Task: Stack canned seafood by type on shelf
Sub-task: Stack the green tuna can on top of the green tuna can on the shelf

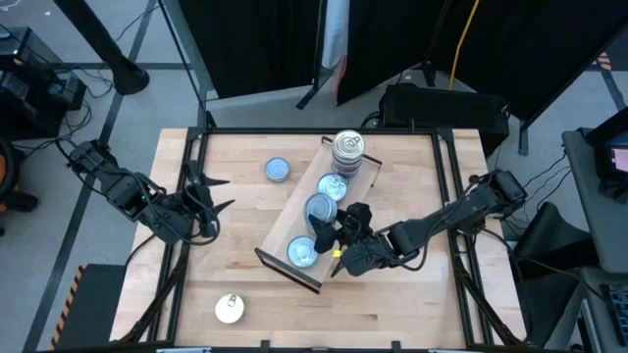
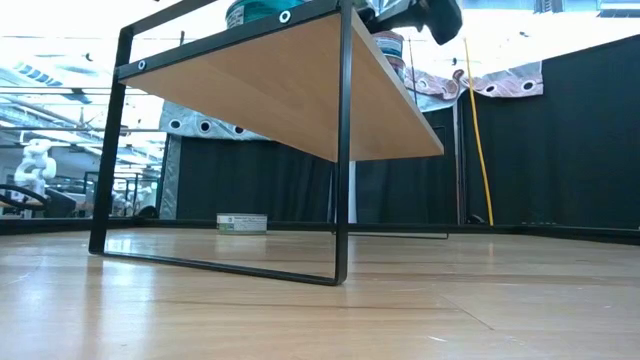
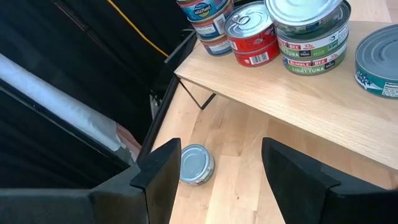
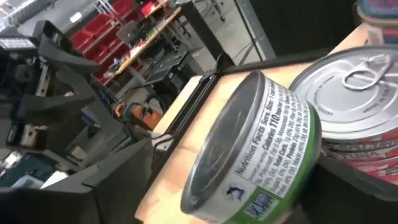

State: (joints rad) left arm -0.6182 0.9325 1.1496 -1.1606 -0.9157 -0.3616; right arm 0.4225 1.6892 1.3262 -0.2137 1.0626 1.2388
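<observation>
The table (image 1: 392, 294) carries the shelf (image 1: 294, 218), which runs on a slant from seven o'clock to one o'clock; my right gripper (image 1: 329, 238) hangs over its middle with fingers spread wide, a green-labelled tin (image 4: 261, 155) tilted on edge between them and leaning on a pull-tab tin (image 4: 364, 99); my left gripper (image 1: 214, 196) waits at nine o'clock, fingers apart, empty; one loose tin (image 1: 278, 170) lies at eleven o'clock, another (image 1: 229, 309) at seven.
</observation>
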